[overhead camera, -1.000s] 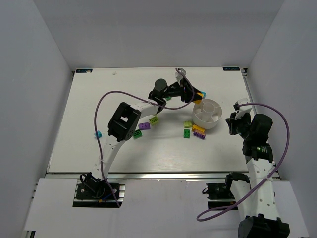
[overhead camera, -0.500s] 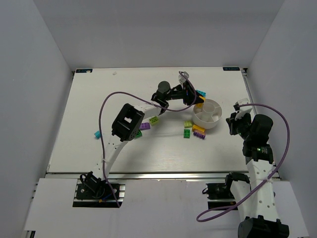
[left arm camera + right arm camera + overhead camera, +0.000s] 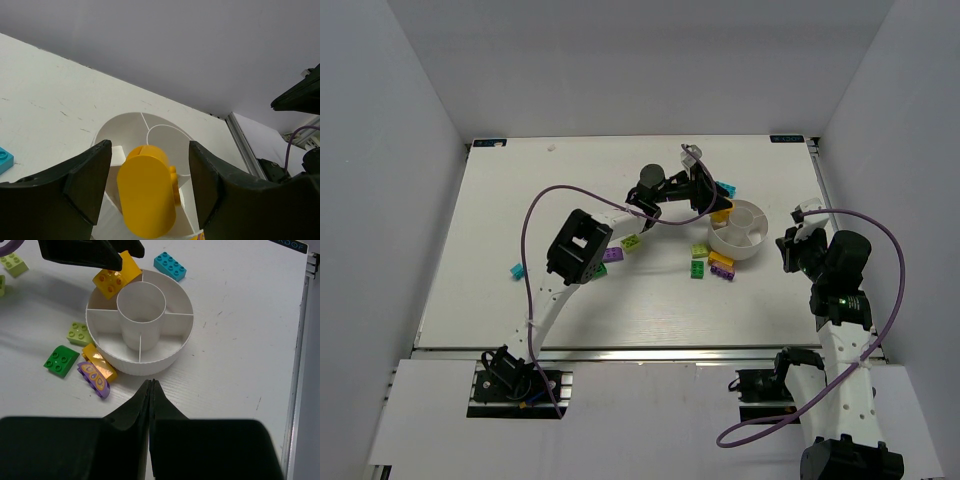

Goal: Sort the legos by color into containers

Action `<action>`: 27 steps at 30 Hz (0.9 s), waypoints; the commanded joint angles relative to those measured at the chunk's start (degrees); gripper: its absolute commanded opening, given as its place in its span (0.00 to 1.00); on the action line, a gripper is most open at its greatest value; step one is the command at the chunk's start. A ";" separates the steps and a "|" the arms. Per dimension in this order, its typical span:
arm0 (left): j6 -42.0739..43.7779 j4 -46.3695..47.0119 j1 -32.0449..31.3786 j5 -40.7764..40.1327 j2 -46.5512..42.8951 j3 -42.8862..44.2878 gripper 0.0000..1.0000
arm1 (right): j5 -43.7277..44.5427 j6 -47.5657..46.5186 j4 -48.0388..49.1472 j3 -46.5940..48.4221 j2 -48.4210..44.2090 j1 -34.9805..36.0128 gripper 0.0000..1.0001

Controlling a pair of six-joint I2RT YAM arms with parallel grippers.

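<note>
**Left gripper at bowl rim, orange brick between parted fingers**

We note the left gripper [image 3: 149, 150] over the far-left rim of the white bowl [image 3: 150, 365]. Its jaws stand parted. The left wrist view shows a thin gap on each side of the orange brick [image 3: 117, 276], so we log the brick as released, not clamped. It sits tilted, studs showing, across the rim of the far-left compartment; whether it rests there we cannot tell.

The right gripper [image 3: 150, 386] hangs to the right of the bowl, apart from it, fingers pressed together on nothing.

Loose on the table [image 3: 520, 200]:
- A cyan brick [image 3: 170, 266] lies just beyond the far rim.
- Near-left of the bowl lie a lime brick [image 3: 80, 333] and a green brick [image 3: 61, 360].
- A second orange brick [image 3: 98, 361] touches the bowl wall, with a purple brick [image 3: 94, 378] just beside it.
- A second cyan brick [image 3: 517, 271] lies well to the left.
</note>
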 commanded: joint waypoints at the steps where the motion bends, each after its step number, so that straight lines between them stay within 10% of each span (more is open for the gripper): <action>1: 0.53 -0.52 -0.34 -0.99 -3.32 1.66 0.73 | -1.28 -0.94 1.30 0.19 -0.56 -0.30 0.00; 17: 5.01 0.18 0.71 -7.05 -12.99 -13.10 0.70 | -2.42 -1.38 1.29 0.02 -0.65 -0.83 0.00; 27: 12.65 -14.40 0.19 -5.12 -11.77 -5.73 0.68 | -2.24 -1.38 1.29 0.11 -0.73 -1.00 0.00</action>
